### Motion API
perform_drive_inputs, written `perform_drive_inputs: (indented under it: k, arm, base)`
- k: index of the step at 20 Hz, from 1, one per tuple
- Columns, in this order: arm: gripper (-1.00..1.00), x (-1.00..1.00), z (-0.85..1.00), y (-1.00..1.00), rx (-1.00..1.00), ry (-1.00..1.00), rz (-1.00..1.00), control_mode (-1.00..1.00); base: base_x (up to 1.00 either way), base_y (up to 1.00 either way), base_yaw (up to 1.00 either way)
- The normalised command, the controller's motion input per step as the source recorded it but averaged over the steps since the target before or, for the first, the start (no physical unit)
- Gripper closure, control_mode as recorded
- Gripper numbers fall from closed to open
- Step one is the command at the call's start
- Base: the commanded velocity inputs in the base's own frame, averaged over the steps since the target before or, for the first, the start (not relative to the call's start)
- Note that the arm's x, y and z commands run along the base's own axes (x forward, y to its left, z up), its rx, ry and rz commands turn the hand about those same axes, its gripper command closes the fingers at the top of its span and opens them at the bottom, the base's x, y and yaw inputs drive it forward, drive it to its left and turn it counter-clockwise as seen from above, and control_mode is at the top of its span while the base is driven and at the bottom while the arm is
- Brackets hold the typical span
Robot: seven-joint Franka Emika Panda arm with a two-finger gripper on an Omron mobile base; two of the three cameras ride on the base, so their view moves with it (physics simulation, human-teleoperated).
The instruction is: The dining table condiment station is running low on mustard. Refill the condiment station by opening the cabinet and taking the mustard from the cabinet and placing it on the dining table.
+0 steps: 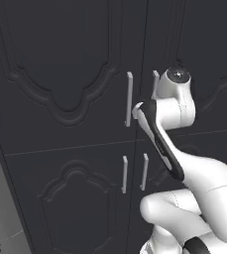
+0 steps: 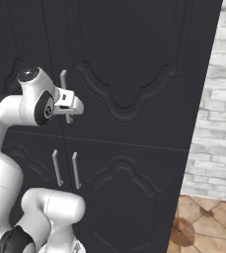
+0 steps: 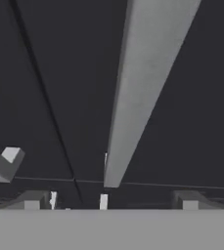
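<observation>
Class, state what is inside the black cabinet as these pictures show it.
Nothing inside shows: the cabinet doors are closed, covering its contents. The open gripper is at an upper door's handle.

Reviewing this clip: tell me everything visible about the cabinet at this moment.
The cabinet is tall and charcoal-black with a matte look. It has two upper and two lower doors, each bearing an ornate raised curved panel, and all are shut. Slim silver vertical bar handles sit in pairs beside the centre seam, one pair above and one below. The open pincer sits at the upper right door's handle, with a fingertip on either side of the bar; whether they touch it cannot be told. A brick wall stands to the cabinet's right.
</observation>
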Motion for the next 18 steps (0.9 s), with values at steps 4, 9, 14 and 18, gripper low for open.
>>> perform_drive_inputs:
  k: [4, 9, 14, 18]
  arm:
    - [-1.0, 0.25, -0.02, 0.0, 0.0, -0.29, 0.0, -1.0]
    - [-1.0, 0.18, 0.0, 0.0, 0.0, -0.27, 0.0, -1.0]
    - [-1.0, -0.12, 0.08, -0.01, 0.0, -0.38, 0.0, -1.0]
    - [-1.0, -0.21, 0.24, 0.0, 0.0, -0.33, 0.0, -1.0]
  base:
    - [0.0, 0.0, 0.0]
    - [0.0, 0.0, 0.0]
    - [0.0, 0.0, 0.0]
    - [0.0, 0.0, 0.0]
